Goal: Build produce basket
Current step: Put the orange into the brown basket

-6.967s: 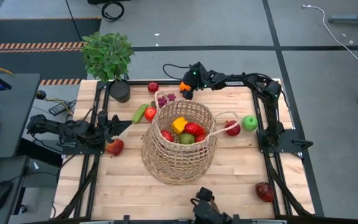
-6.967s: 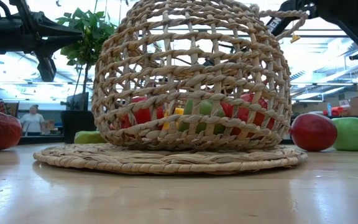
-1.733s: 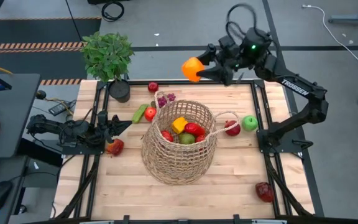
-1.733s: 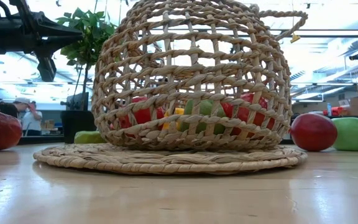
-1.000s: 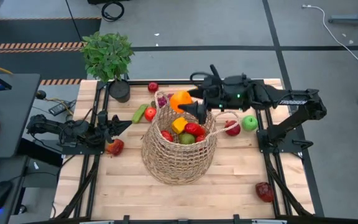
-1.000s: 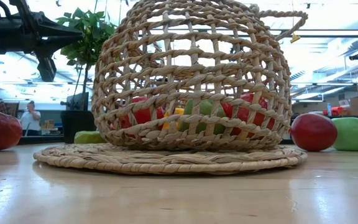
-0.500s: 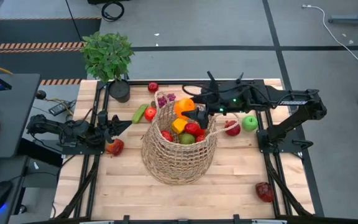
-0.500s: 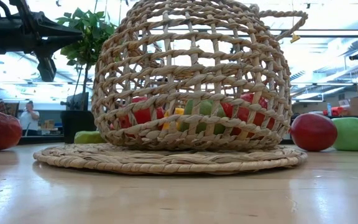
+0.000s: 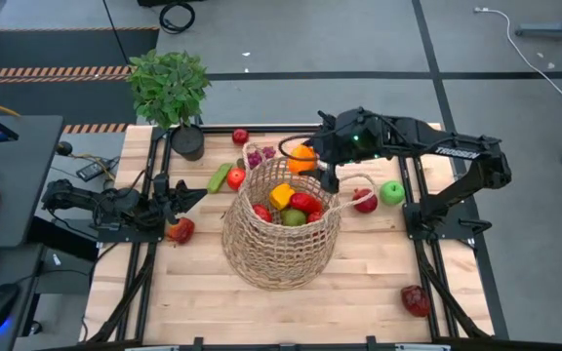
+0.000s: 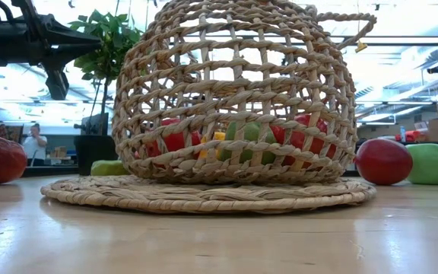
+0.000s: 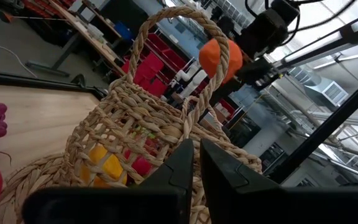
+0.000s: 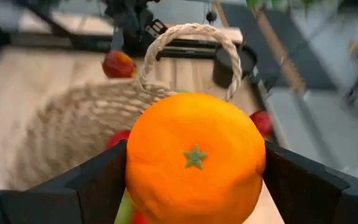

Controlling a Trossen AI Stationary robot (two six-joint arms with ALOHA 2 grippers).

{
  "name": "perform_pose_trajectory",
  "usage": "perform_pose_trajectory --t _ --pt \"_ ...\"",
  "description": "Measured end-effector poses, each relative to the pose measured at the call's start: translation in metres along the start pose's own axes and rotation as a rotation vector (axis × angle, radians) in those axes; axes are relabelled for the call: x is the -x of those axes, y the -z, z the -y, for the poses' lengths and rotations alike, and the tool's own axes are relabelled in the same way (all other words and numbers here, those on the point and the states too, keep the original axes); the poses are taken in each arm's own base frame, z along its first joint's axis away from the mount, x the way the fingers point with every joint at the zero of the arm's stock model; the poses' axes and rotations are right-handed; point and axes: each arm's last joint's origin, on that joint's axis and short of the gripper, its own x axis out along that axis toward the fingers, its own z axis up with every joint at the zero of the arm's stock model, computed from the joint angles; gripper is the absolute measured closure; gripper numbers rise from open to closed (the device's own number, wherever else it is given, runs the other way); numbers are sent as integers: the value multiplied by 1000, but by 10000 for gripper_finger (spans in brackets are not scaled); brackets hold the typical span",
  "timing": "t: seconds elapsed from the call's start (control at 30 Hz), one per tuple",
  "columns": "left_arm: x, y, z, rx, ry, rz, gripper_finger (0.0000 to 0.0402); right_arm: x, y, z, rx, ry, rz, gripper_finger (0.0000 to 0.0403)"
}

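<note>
**A:** Where does the orange (image 9: pixel 302 158) sit just now?

**B:** In the right end effector (image 9: pixel 312 162), which is grasping it between its two fingers (image 12: pixel 92 183), above the far rim of the basket (image 9: pixel 281 229). In the right wrist view the fruit fills the gap between the fingers, with one loop handle (image 12: pixel 188 46) arching just beyond it.

**A:** So the step is the drop-in. How would you do it well?

**B:** I'd bring the orange toward the middle of the basket's mouth before letting go. It hangs near the rim and close to that handle, so a release here could, I judge, clip the weave and roll off onto the surface (image 9: pixel 359 283). Lower it until it is just over the yellow pepper (image 9: pixel 281 195) and the red pieces (image 9: pixel 302 203) already inside, then part the fingers gently.

**A:** Anything to watch on the way out?

**B:** The handle. Lift straight up from the basket so a finger doesn't hook the loop and tip the whole thing.

**A:** And the other arm?

**B:** The left end effector (image 9: pixel 177 192) waits clenched and empty to the left of the basket, beside a red apple (image 9: pixel 180 230). More produce lies around the basket: grapes (image 9: pixel 259 154) and a cucumber (image 9: pixel 220 176) on the far left side, a green apple (image 9: pixel 391 192) to the right.
</note>
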Motion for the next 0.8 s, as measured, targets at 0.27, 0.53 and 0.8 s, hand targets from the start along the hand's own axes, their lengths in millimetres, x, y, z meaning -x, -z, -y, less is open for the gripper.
perform_pose_trajectory --t 0.27,0.53,0.8 --pt "0 0 0 0 0 0 366 -4 -5 7 471 36 49 57" --pt "0 0 0 0 0 0 366 -53 5 2 412 -113 -32 57" --pt "0 0 0 0 0 0 367 -114 25 -8 334 -257 -147 57"
